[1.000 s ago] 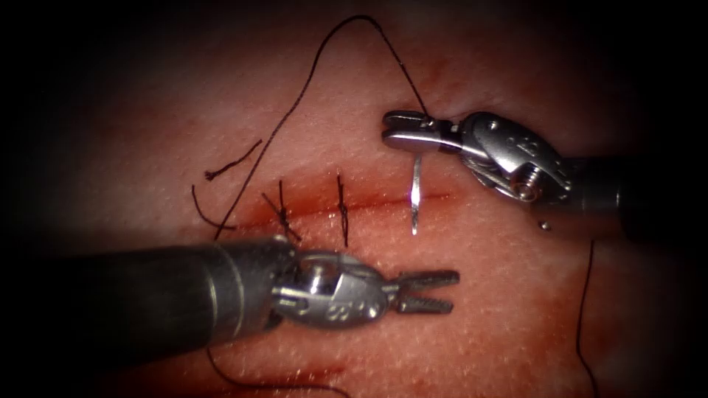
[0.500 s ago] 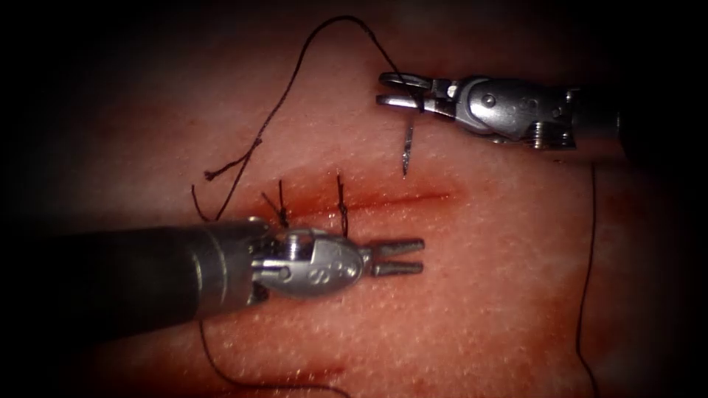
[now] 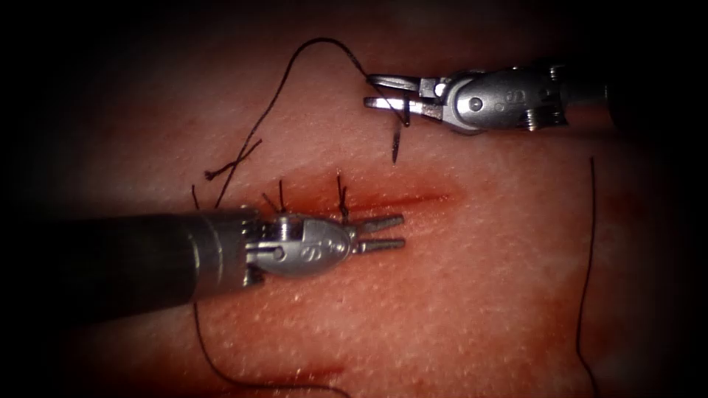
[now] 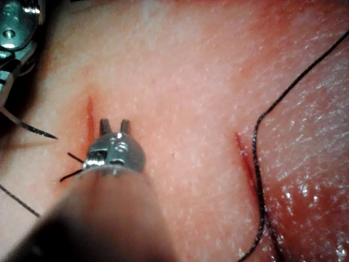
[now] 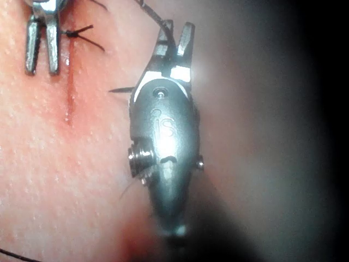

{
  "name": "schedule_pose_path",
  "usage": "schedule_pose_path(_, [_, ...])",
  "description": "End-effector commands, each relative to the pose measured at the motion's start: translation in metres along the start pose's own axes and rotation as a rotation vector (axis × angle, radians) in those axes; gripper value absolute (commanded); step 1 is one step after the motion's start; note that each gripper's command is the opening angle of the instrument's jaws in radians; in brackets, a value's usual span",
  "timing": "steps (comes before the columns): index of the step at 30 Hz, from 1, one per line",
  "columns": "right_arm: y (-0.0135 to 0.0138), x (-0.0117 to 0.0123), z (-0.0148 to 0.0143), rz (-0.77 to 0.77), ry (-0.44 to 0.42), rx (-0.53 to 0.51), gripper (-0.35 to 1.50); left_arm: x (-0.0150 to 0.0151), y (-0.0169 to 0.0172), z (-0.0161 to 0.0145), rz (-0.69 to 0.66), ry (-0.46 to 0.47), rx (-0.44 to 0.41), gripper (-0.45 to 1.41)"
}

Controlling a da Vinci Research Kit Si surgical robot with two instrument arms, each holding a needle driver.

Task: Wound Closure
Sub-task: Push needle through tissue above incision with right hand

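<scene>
My right tool hovers above the right part of the cut, jaws shut on the curved needle near its thread end. The needle hangs free with its tip down, out of the tissue; it is also in the left wrist view and the right wrist view. Dark thread arcs from it toward the left. My left tool lies just below the cut beside the stitches, jaws slightly open and holding nothing, as the left wrist view confirms.
Two stitches with short cut ends cross the left part of the cut. A loose thread strand runs down the right side, another loops under the left shaft. Red fluid lines the cut.
My right tool lifted the needle off the cut, up and slightly left. My left tool moved up toward the cut and a little left, its jaws narrower.
</scene>
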State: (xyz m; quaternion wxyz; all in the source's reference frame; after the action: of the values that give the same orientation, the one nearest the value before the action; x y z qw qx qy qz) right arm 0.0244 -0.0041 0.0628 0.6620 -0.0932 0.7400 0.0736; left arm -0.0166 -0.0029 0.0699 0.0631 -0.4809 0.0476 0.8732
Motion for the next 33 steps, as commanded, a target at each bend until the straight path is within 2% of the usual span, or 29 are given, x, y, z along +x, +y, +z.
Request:
schedule_pose_path(1, [0.0, -0.0005, 0.0009, -0.015, 0.0, 0.004, -0.35, -0.0002, 0.0, 0.0007, 0.001, -0.003, 0.004, -0.05])
schedule_pose_path(15, [-0.0014, -0.001, 0.0007, -0.141, -0.045, 0.062, -0.35, 0.0002, 0.0013, 0.0004, -0.003, -0.033, -0.007, 0.0])
schedule_pose_path(33, [-0.0015, -0.0007, 0.0007, -0.228, -0.033, 0.057, -0.35, 0.0005, 0.0021, 0.0006, -0.01, -0.029, -0.037, 0.0])
